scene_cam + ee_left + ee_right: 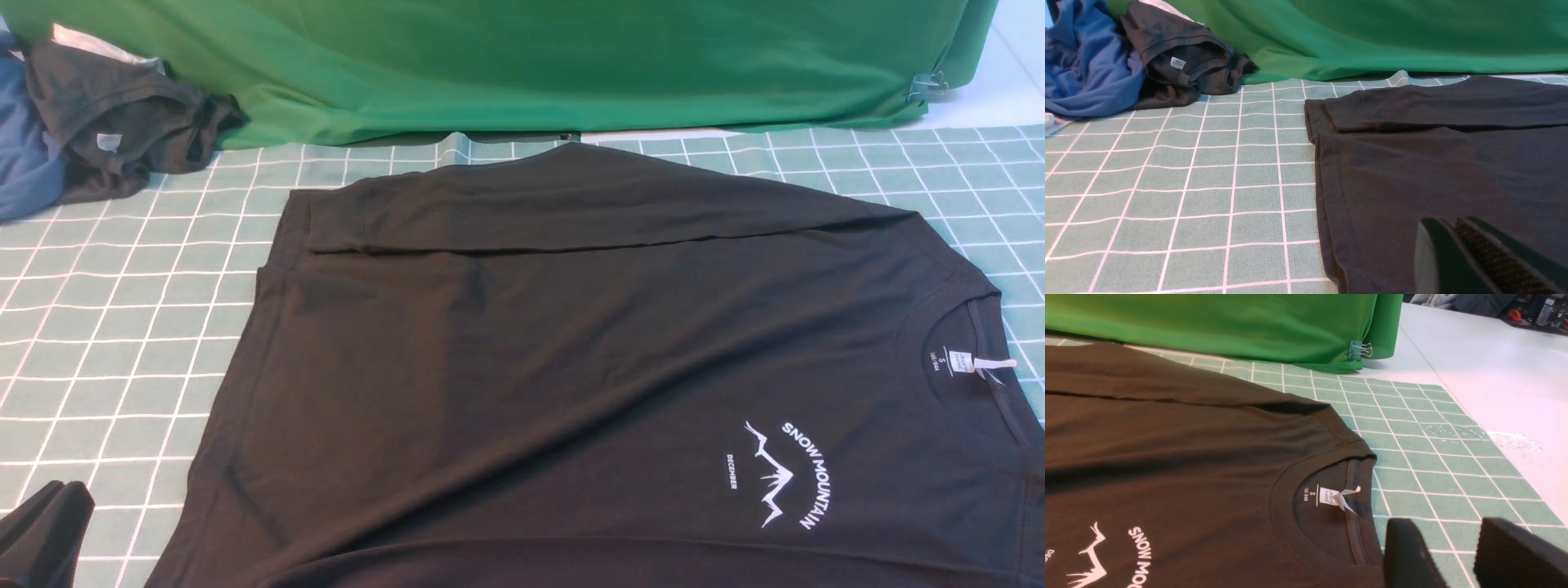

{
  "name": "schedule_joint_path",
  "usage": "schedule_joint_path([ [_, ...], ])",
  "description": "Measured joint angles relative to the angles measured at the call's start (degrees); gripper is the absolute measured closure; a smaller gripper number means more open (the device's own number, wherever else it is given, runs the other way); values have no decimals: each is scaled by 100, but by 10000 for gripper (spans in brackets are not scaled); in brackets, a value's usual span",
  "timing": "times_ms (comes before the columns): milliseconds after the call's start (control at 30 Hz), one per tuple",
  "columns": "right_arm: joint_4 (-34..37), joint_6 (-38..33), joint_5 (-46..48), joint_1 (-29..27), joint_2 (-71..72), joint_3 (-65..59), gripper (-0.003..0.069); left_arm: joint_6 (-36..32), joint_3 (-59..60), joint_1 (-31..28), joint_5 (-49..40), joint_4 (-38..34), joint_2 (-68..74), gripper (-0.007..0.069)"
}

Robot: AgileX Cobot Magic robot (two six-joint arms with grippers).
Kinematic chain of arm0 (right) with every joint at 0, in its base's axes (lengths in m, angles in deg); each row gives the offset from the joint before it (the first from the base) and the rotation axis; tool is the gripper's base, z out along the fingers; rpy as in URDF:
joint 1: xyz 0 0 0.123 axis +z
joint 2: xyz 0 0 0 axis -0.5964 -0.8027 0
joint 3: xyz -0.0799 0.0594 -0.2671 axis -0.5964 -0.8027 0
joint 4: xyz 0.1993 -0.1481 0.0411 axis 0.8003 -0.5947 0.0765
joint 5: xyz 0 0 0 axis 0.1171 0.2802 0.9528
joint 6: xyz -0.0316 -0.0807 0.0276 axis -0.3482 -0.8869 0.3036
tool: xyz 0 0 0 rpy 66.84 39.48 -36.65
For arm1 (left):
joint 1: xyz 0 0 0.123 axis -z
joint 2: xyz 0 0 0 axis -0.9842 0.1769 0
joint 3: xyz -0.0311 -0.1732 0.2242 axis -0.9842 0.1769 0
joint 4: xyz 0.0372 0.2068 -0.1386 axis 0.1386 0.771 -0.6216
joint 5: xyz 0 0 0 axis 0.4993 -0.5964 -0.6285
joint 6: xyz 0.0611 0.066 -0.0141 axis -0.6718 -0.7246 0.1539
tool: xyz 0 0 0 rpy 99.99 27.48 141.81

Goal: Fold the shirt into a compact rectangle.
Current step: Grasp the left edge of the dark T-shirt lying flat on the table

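black shirt (571, 367) on checked cloth (155, 327), far edge folded inward
left gripper (1457, 228) pressed together, right gripper (1445, 526) spread, nothing between its fingers; neckline (1286, 498) toward the robot's right.

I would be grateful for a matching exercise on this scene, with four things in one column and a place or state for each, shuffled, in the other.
1. Black shirt
2. Blue garment
3. Left gripper
4. Right gripper

A. Jaws shut
B. Spread out, far edge folded over
C. Jaws apart
D. Bunched up beside a dark grey garment

Pairs: 1-B, 2-D, 3-A, 4-C
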Motion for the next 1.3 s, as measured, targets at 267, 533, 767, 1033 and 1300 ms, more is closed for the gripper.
schedule_joint_path([
  [267,0,0,0,0,0,0,413,80,0,0,281,-234,0,610],
  [533,0,0,-64,0,0,0,413,1076,0,0,1917,-2242,0,610],
  [767,492,1069,-1395,17,0,-2,413,2580,0,0,4396,-2394,0,610],
  [1033,744,2956,-2858,22,0,-2,413,2978,-1829,0,2524,-1680,558,610],
  [1300,694,3357,-3606,43,0,11,432,1379,-4091,0,-2895,-1138,3264,610],
])
